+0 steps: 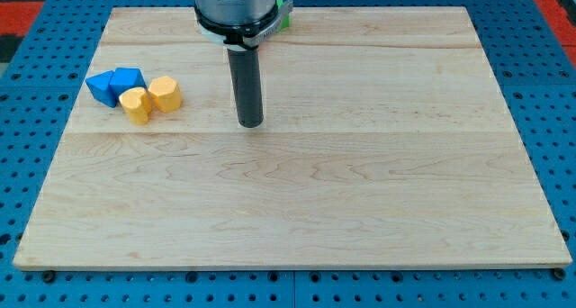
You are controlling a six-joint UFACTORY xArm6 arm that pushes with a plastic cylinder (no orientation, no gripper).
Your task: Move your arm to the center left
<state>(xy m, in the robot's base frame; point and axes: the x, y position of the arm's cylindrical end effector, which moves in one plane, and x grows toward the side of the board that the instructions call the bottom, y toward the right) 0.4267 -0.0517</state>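
My dark rod comes down from the arm at the view's top centre, and my tip (250, 123) rests on the wooden board (297, 200), left of the board's middle and in its upper half. At the view's left sits a tight cluster of blocks: a blue block (102, 88), a second blue block (130, 77) just right of it, a yellow block (136, 104) below them, and a yellow hexagonal block (165, 93) to its right. My tip stands well to the right of this cluster and touches no block.
The board lies on a blue perforated table (36, 128). A green part (284, 18) shows beside the arm's base at the view's top.
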